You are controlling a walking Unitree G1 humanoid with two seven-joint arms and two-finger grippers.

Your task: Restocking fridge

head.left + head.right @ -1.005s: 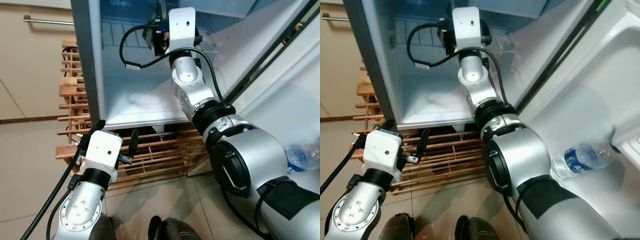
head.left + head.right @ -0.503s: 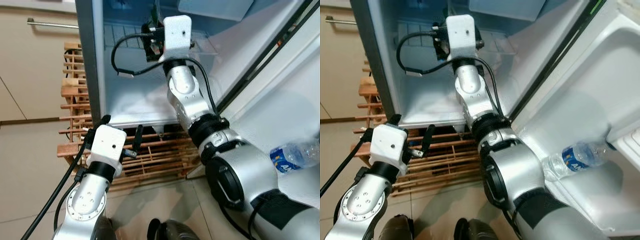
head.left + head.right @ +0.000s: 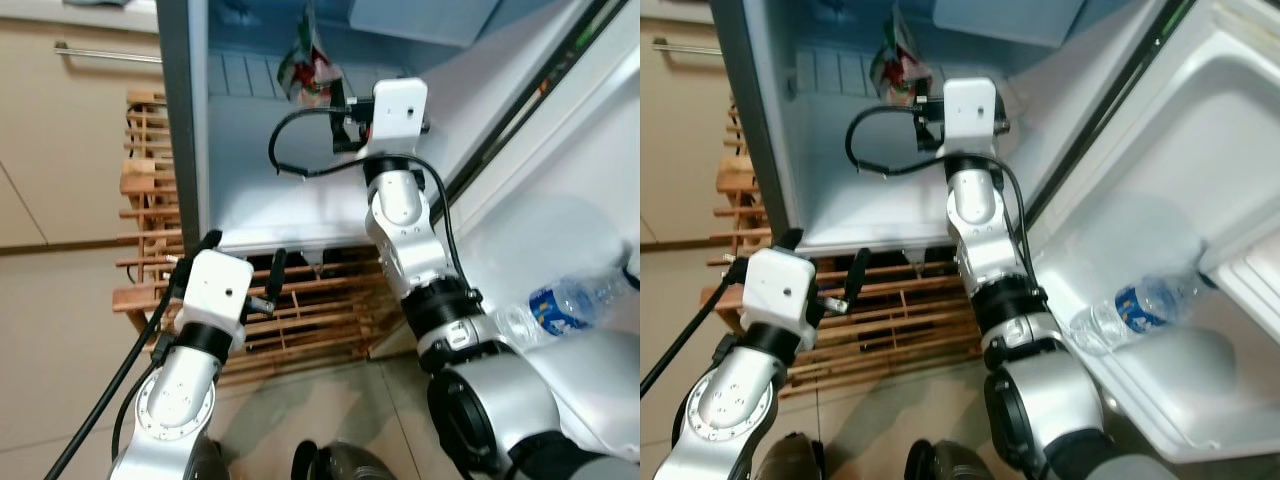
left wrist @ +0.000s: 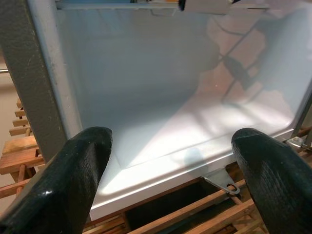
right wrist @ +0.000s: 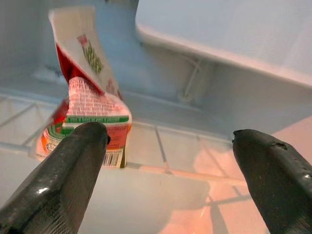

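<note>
Nearest to us, our left gripper [image 3: 240,275] hangs low in front of the wooden rack [image 3: 320,310] under the fridge [image 3: 750,120]. Its fingers are spread wide with nothing between them, and its wrist view looks into the bare lower compartment.

Further in, our right gripper [image 5: 170,161] is raised inside the fridge, in front of the wire shelf [image 5: 165,146]. Its fingers are wide apart too and they hold nothing. The red and white soft packet stands on that shelf, just beside one finger. It leans a little and its top is bent. We cannot tell if the finger touches it.

We judge that the step in hand is to leave the packet on the shelf and take the arm out. To do it well, we should keep the fingers open and pull straight back along their own line, without sweeping sideways, because a leaning packet could tip easily. The black cable [image 3: 875,140] near the wrist should stay free of the shelf edge.

Off to the side, a water bottle [image 3: 1135,305] lies in the door bin [image 3: 1200,400]. It seems already stocked.
</note>
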